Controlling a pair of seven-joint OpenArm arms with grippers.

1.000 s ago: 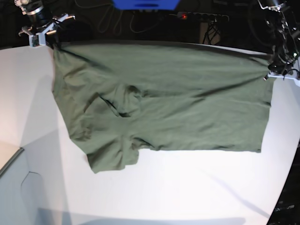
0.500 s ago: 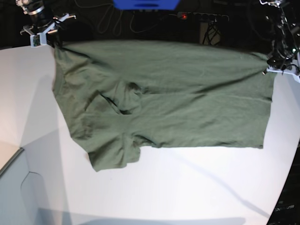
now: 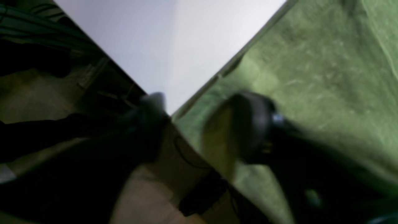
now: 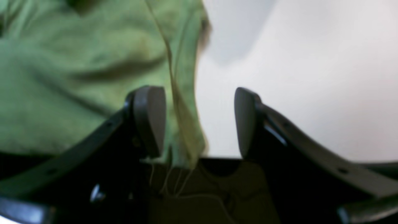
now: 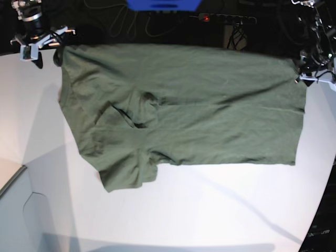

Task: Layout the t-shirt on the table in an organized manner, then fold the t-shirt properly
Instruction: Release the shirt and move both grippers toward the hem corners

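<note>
A white table (image 5: 210, 210) with a curved edge fills the base view, with a dark background of cables and a blue object (image 5: 163, 4) at 12 o'clock. The olive t-shirt (image 5: 189, 105) lies spread across the far half of the table, reaching from 10 o'clock to 3 o'clock, with a crumpled sleeve hanging toward 7 o'clock. The right gripper (image 4: 199, 121) sits at the shirt's 10 o'clock corner, its fingers spread apart; a corner of cloth hangs between them beside one pad, unpinched. The left gripper (image 3: 199, 124), at the 2 o'clock corner, is blurred; its fingers look parted over the shirt's edge.
</note>
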